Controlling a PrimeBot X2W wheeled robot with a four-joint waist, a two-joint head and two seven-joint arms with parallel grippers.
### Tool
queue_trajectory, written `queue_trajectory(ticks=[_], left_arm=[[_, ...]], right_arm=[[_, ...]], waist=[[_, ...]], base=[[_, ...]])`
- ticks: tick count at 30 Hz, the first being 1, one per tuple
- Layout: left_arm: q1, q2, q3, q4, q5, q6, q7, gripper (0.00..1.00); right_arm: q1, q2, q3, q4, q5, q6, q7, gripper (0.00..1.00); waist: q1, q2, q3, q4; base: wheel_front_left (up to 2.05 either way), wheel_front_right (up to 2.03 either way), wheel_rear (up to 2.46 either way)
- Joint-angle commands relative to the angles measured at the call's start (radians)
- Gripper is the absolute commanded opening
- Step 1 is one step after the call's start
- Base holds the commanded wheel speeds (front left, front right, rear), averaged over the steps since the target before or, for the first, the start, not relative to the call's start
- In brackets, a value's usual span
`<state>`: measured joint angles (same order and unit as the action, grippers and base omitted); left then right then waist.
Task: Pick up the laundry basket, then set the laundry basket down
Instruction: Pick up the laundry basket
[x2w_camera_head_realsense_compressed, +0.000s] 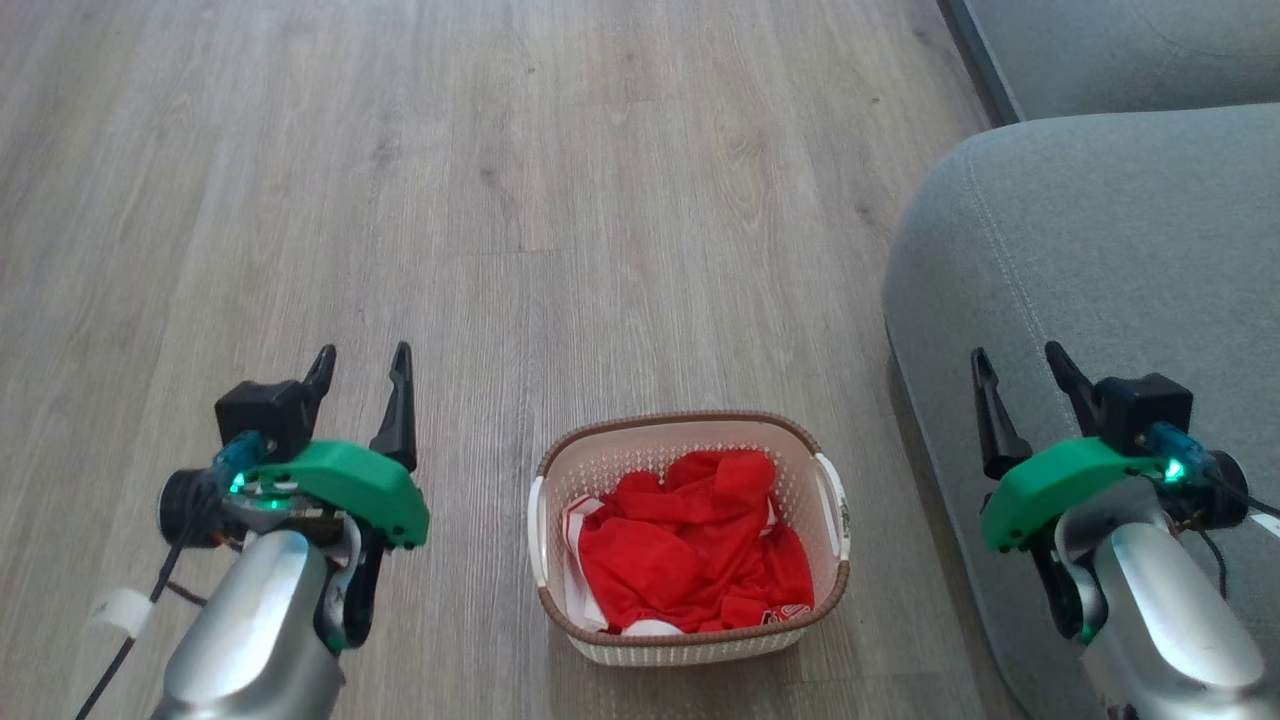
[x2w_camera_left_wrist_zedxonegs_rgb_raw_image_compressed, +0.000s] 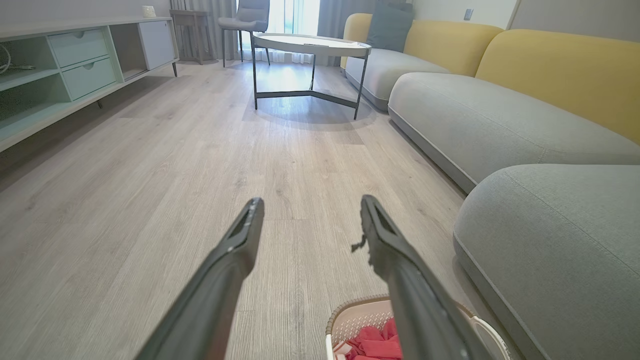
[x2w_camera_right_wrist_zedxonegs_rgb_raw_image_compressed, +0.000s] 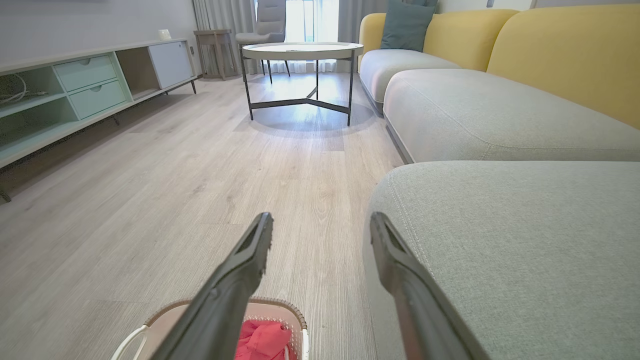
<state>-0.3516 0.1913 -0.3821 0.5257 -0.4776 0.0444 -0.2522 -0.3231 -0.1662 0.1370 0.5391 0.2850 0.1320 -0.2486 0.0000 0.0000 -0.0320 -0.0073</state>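
Wood floor (x2w_camera_head_realsense_compressed: 600, 200): found laundry basket (x2w_camera_head_realsense_compressed: 690, 648) untouched, left gripper (x2w_camera_head_realsense_compressed: 363, 350) and right gripper (x2w_camera_head_realsense_compressed: 1015, 350) splayed, empty; pickup pending, likely needed reaching its handles (x2w_camera_head_realsense_compressed: 833, 500).

The laundry basket (x2w_camera_head_realsense_compressed: 700, 645) is made of perforated cream plastic, rimmed in a brown woven-look band. Crumpled red cloth (x2w_camera_head_realsense_compressed: 690, 545) is seen inside it. The floor (x2w_camera_head_realsense_compressed: 600, 200) is laid in matt, grained wood planks. The sofa (x2w_camera_head_realsense_compressed: 1100, 250) is covered in coarse grey fabric.

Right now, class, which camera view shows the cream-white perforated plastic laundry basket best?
The head view: the whole laundry basket, rim and both handles, from above. Both wrist views catch part of it at the bottom edge.
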Motion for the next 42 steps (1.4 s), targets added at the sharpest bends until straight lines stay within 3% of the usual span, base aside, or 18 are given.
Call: queue_trajectory(ticks=[1, 21, 42], left_arm=[[-0.064, 0.036, 0.028, -0.030, -0.004, 0.004, -0.008, 1.00], [-0.081, 0.036, 0.015, -0.025, -0.007, 0.009, -0.008, 1.00], [-0.217, 0.030, 0.027, -0.026, 0.030, 0.022, -0.009, 1.00]], right_arm=[[-0.027, -0.016, 0.022, -0.031, 0.002, -0.001, -0.013, 1.00], [-0.032, -0.022, 0.030, -0.026, 0.033, -0.001, -0.013, 1.00], [-0.167, 0.010, -0.038, -0.051, -0.022, -0.001, -0.013, 1.00]], waist=[[0.0000, 0.0000, 0.001, 0.001], [0.0000, 0.0000, 0.037, 0.009], [0.0000, 0.0000, 0.387, 0.016]], base=[[0.00, 0.00, 0.00], [0.00, 0.00, 0.00], [0.00, 0.00, 0.00]])
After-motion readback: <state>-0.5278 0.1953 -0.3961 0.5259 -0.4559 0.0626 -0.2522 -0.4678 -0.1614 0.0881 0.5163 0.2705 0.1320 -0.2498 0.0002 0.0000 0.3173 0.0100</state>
